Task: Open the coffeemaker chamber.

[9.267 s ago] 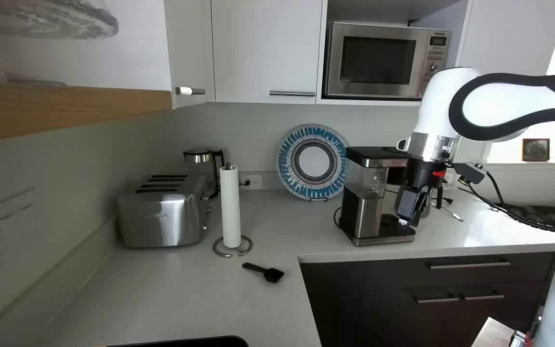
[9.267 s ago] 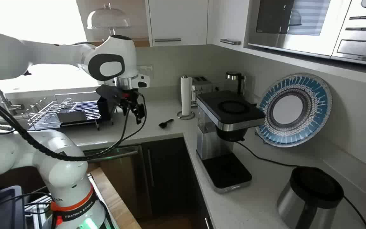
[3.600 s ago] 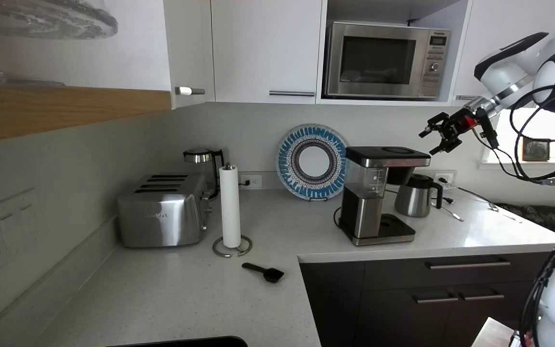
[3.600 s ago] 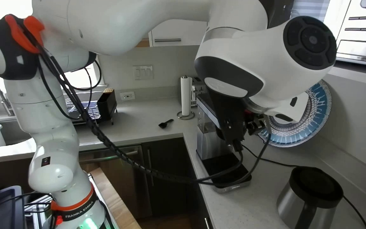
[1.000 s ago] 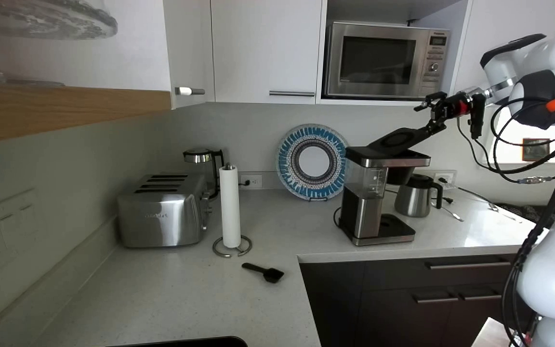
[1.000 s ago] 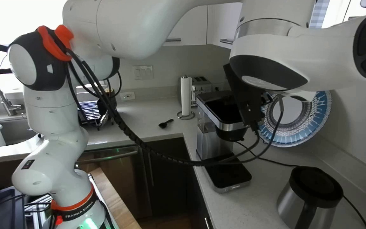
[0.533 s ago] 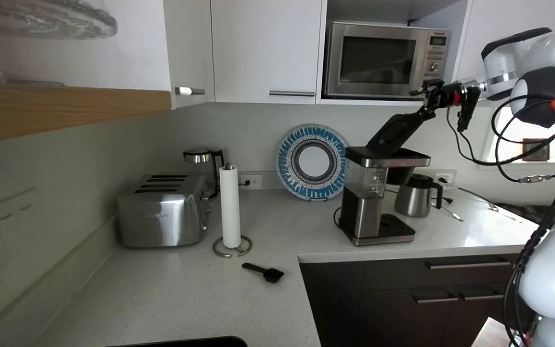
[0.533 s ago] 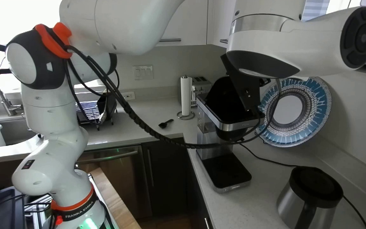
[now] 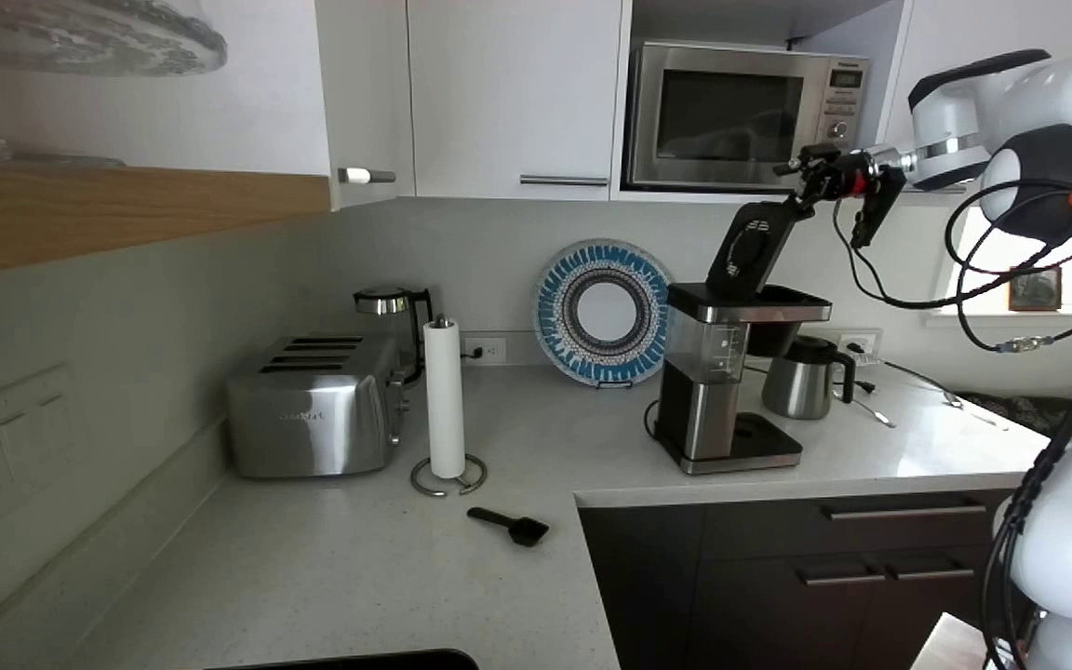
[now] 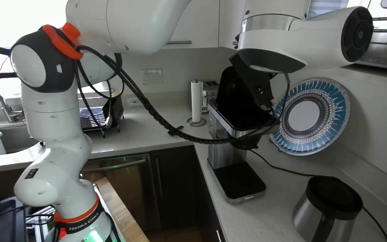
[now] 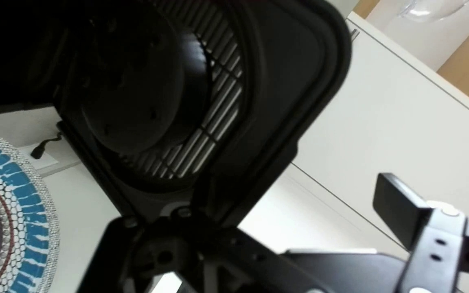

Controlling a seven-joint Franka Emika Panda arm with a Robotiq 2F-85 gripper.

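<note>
The coffeemaker (image 9: 711, 423) stands on the counter; it also shows in an exterior view (image 10: 228, 156). Its black lid (image 9: 752, 249) is raised steeply on its hinge, leaning slightly toward the gripper. The open chamber (image 10: 247, 117) shows dark inside. My gripper (image 9: 789, 191) is at the lid's upper free edge with its jaws spread. One finger touches the lid's edge; the other is apart from it in the air. In the wrist view, the lid's underside (image 11: 299, 53) fills the upper left, and the spread gripper (image 11: 289, 211) has nothing between its fingers. The wrist housing hides the fingers in an exterior view.
The microwave (image 9: 731, 116) hangs above and close behind the gripper. A patterned plate (image 9: 604, 312) leans on the wall beside the coffeemaker. The steel carafe (image 10: 328, 208) stands apart on the counter. A paper towel holder (image 9: 446, 400), toaster (image 9: 313, 409) and black scoop (image 9: 522, 530) are farther off.
The lid was flat several seconds ago, then at a low tilt one second ago, and has swung up steeply. The gripper has moved up and toward the hinge side with it.
</note>
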